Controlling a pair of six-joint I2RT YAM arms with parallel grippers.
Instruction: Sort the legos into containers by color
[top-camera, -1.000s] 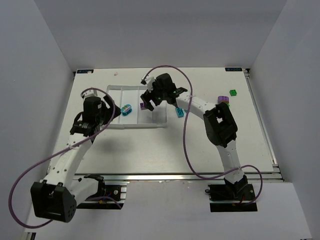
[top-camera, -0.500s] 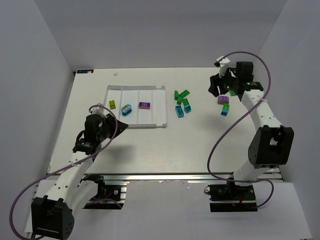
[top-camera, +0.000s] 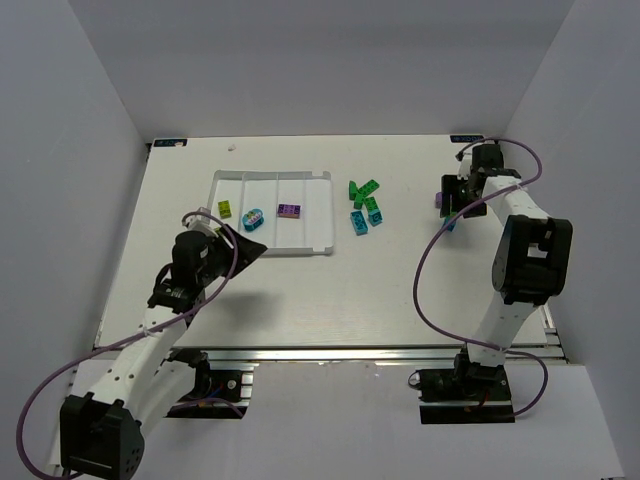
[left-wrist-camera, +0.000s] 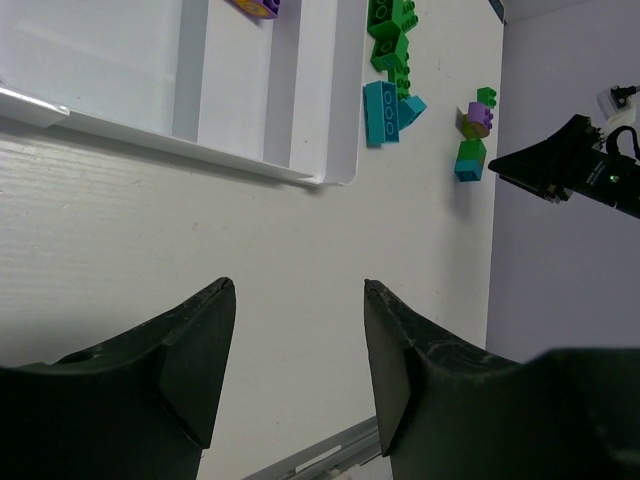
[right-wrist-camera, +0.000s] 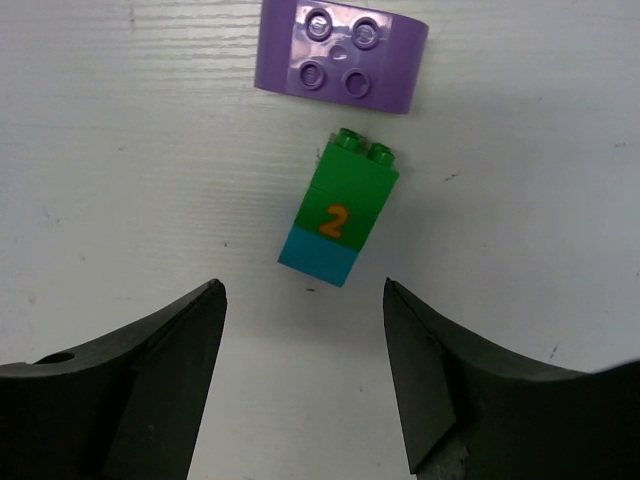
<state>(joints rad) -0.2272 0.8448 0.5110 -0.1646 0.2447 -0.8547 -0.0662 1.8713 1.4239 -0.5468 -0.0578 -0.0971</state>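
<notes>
The white tray lies at the back left with a yellow-green lego, a teal one and a purple one in separate compartments. Green and teal legos cluster right of it. My right gripper is open and empty above a purple lego and a green-on-teal lego marked 2. My left gripper is open and empty at the tray's near-left corner, over bare table.
The left wrist view shows the tray's near edge, the teal brick, the green bricks, the far small bricks and the right arm. Grey walls enclose the table.
My right arm has swung from the tray over to the bricks at the far right, leaving a purple lego in the tray. My left arm has drawn back slightly.
</notes>
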